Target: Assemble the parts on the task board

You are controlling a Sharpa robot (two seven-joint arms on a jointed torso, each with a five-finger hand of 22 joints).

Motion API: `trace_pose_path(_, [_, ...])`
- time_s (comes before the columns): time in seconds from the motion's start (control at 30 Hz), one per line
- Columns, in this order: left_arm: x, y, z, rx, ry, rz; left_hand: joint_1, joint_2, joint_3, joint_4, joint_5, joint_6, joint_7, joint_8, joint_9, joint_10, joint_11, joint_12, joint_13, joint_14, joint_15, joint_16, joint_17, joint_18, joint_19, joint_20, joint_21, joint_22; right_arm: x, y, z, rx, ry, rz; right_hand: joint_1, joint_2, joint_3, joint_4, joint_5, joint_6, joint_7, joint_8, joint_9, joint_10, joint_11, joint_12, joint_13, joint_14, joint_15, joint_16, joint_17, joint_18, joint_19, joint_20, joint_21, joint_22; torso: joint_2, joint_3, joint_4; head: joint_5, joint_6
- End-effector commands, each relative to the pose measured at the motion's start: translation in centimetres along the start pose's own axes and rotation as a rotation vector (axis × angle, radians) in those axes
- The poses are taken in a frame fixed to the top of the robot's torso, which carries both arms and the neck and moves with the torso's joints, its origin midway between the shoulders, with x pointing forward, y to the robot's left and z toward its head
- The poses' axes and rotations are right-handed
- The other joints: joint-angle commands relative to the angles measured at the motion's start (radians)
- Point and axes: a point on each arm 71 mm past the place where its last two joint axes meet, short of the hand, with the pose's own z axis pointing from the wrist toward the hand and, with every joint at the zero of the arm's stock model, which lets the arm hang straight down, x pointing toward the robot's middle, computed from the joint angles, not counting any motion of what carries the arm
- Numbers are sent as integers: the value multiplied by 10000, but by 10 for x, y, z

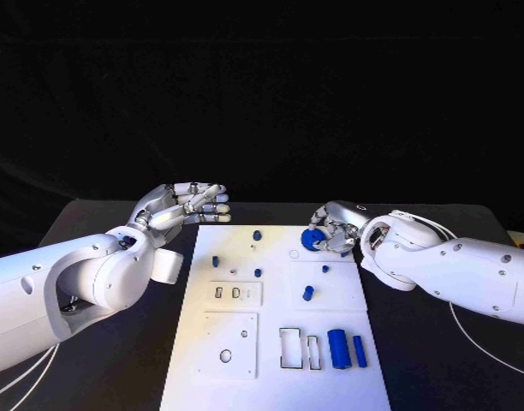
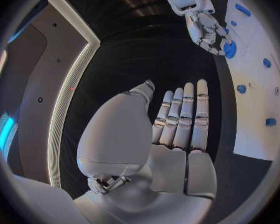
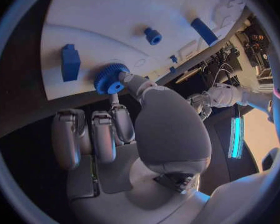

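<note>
Bare black bench (image 1: 102, 218) lies open on both flanks of the task board (image 1: 275, 377). The left robot hand (image 1: 188, 205) hangs off the board's far left corner, while the right robot hand (image 1: 334, 231) crowds its far right edge. Upright blue parts (image 1: 308, 294) stud the board's middle.

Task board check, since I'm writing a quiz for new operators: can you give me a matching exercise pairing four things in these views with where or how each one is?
Things:
1. blue gear
2. left hand
3. blue bar
4. right hand

States:
A. lying at the near end of the task board
B. empty, fingers extended, beside the board's far left corner
C. pinched between thumb and finger
D. holding a part above the board's far right area

Pairs: 1-C, 2-B, 3-A, 4-D
</note>
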Motion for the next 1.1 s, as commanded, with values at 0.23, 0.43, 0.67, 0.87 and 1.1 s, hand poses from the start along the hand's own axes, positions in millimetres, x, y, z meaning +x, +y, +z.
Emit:
trace_pose_path(0.23, [2, -1, 1, 36, 219, -103, 2, 45, 74, 23, -55, -53, 191, -56, -4, 20, 69, -36, 16, -74, 0, -59, 22, 120, 15, 31, 58, -10, -8, 42, -2, -1648, -1499, -615, -224, 48, 188, -34, 88, 581, -364, 500, 265, 124, -12, 60, 306, 1009, -108, 70, 2473, -84, 299, -100, 97, 1606, -2, -10, -8, 40, 70])
trace_pose_path(0.43, [4, -1, 1, 32, 261, -120, 2, 45, 74, 23, -55, -53, 191, -56, -4, 20, 69, -36, 16, -74, 0, -59, 22, 120, 15, 31, 58, -10, -2, 74, 7, -2252, -1598, -920, -342, -38, 279, -68, 12, 503, -349, 469, 266, 125, -5, 52, 305, 1009, -107, 69, 2472, -83, 295, -109, 92, 1606, 11, -18, 11, 35, 107])
trace_pose_path(0.67, [5, -1, 2, 37, 284, -129, 2, 45, 74, 23, -55, -53, 191, -56, -4, 20, 69, -36, 16, -74, 0, -59, 22, 120, 15, 31, 58, -10, 11, 96, 17, -2528, -1460, -1011, -422, -68, 356, -85, -42, 427, -321, 422, 255, 109, 17, 33, 286, 1007, -94, 67, 2463, -78, 280, -104, 76, 1591, 29, -15, 35, 55, 78])
trace_pose_path(0.87, [6, -1, 2, 42, 294, -133, 17, 49, 88, 19, -56, -55, 190, -60, -4, 22, 69, -46, 16, -79, 1, -65, 30, 119, 13, 31, 60, -11, 25, 107, 25, -2603, -1244, -1018, -451, -76, 375, -85, -63, 408, -313, 409, 253, 110, 25, 33, 290, 1007, -88, 67, 2462, -76, 273, -101, 69, 1584, 28, -15, 24, 100, 41])
trace_pose_path(1.1, [7, -1, 2, 74, 315, -142, 25, 48, 95, 17, -57, -56, 191, -62, -4, 24, 70, -52, 16, -84, 2, -70, 35, 118, 10, 32, 61, -12, 43, 116, 29, -2759, -839, -900, -526, -103, 425, -93, -108, 347, -288, 369, 244, 96, 45, 21, 281, 1005, -71, 65, 2453, -71, 258, -90, 53, 1568, 26, 1, 1, 137, 23])
